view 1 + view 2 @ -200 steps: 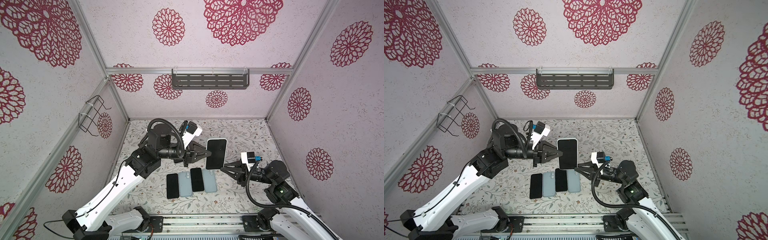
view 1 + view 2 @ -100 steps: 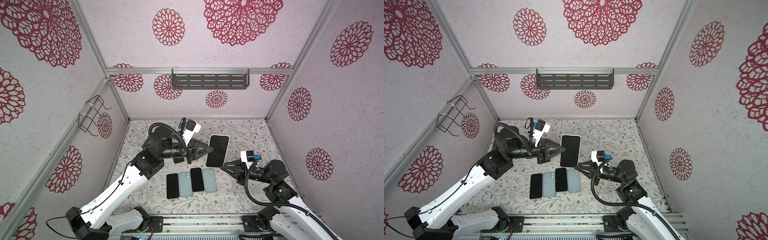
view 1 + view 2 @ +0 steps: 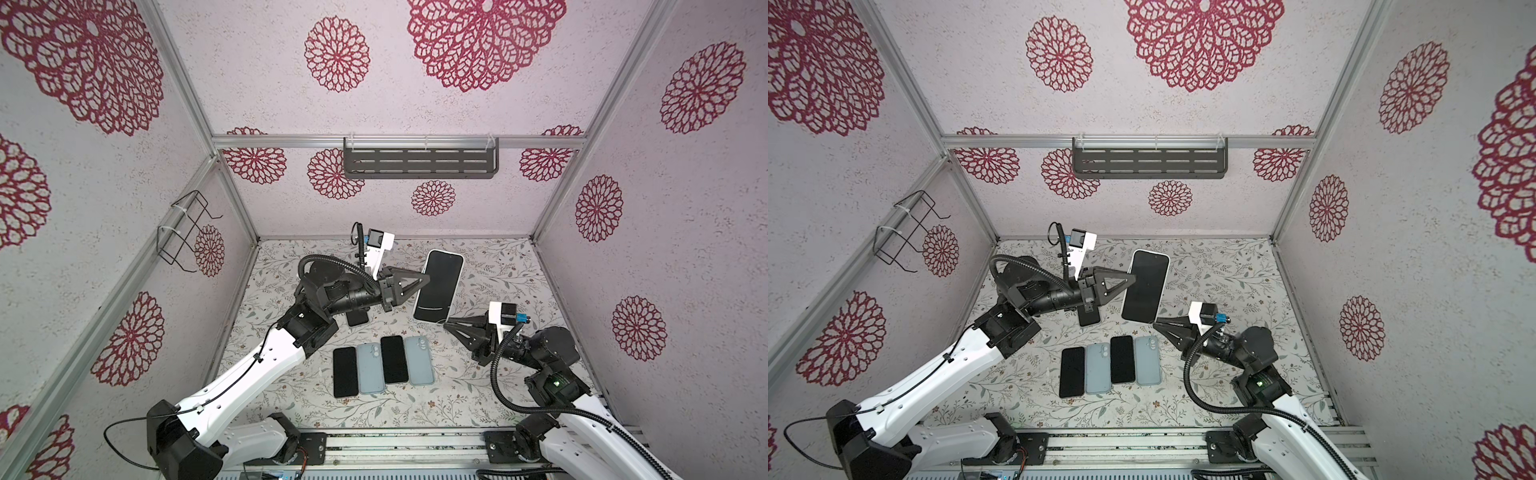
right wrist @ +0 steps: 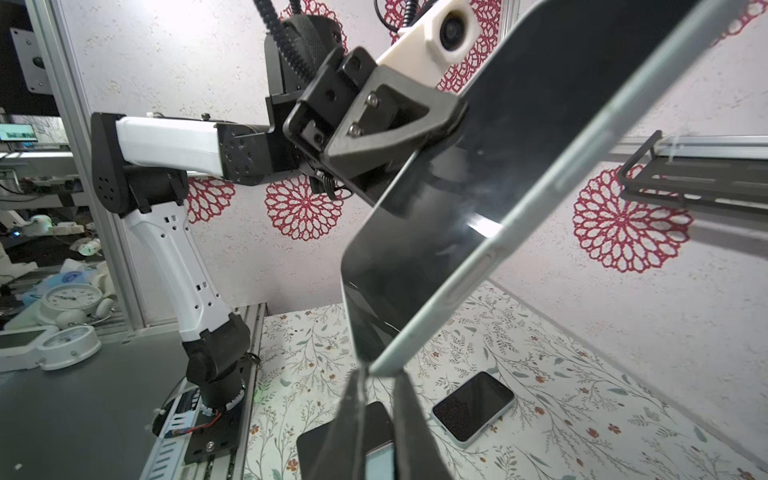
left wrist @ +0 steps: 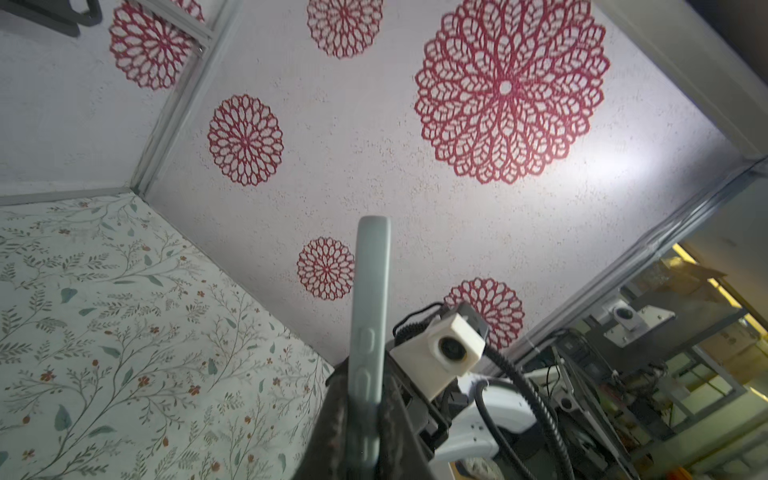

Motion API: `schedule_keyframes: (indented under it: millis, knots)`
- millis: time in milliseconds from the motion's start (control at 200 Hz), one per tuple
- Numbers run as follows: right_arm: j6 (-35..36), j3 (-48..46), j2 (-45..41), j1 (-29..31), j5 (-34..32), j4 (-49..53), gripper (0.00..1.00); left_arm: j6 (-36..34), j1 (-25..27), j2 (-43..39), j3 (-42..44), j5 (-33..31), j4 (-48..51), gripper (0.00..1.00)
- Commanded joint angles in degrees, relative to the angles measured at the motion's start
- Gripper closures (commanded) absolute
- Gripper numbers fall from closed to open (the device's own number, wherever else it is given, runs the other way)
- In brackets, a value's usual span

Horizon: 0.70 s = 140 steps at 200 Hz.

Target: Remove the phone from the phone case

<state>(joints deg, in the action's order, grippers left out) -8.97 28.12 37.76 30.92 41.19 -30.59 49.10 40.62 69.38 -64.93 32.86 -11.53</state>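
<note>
The phone [image 3: 438, 286] [image 3: 1144, 286], dark screen up, sits in a pale blue-grey phone case and hangs tilted above the table. My left gripper [image 3: 426, 279] [image 3: 1133, 277] is shut on its long left edge. In the left wrist view the case's side [image 5: 370, 291] runs up from between the fingers [image 5: 338, 395]. My right gripper [image 3: 446, 323] [image 3: 1156, 322] comes in from the right, at the phone's lower corner. In the right wrist view the case's corner [image 4: 376, 365] sits between the fingertips of that gripper [image 4: 376, 380], which is shut on it.
On the floral table lie two bare black phones [image 3: 345, 372] [image 3: 394, 359] alternating with two empty blue-grey cases [image 3: 370, 368] [image 3: 419, 359]. Another phone [image 3: 357, 318] [image 4: 473, 405] lies under the left arm. A dark shelf [image 3: 419, 163] hangs on the back wall, a wire rack [image 3: 185, 232] on the left wall.
The left arm has carried the phone up and toward the back right, tilting it. The right gripper has followed to its lower corner and narrowed onto it.
</note>
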Motion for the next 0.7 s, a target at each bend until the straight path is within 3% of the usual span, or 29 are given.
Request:
schedule_keyframes:
  millis: [0,285,355,505,611,696]
  knots:
    - [3.13,-0.31,-0.22,0.55,-4.08,-7.53,1.0,8.0,1.5,1.17,1.85,-3.6,-9.39,1.0]
    - [0.08,-3.65,-1.22,0.55,-6.52,-11.42,1.0,10.91,2.46,1.3,5.06,-6.22,-16.12,1.0]
    - [-0.78,-5.17,-3.71,0.49,-7.29,-9.86,0.87,10.11,1.54,-0.05,5.66,-6.96,-15.4,1.0]
    - [-7.3,-9.12,-9.18,0.4,-13.8,-11.32,0.5,8.96,0.98,-2.93,7.73,-9.31,-18.27,1.0]
    - [-16.16,-7.02,-8.06,0.22,-18.26,-10.9,0.42,10.42,0.95,-2.61,8.82,-9.31,-24.57,1.0]
    - [-23.27,-4.56,-4.15,0.02,-16.33,-14.25,0.39,11.33,1.0,-2.25,8.76,-9.38,-27.17,1.0]
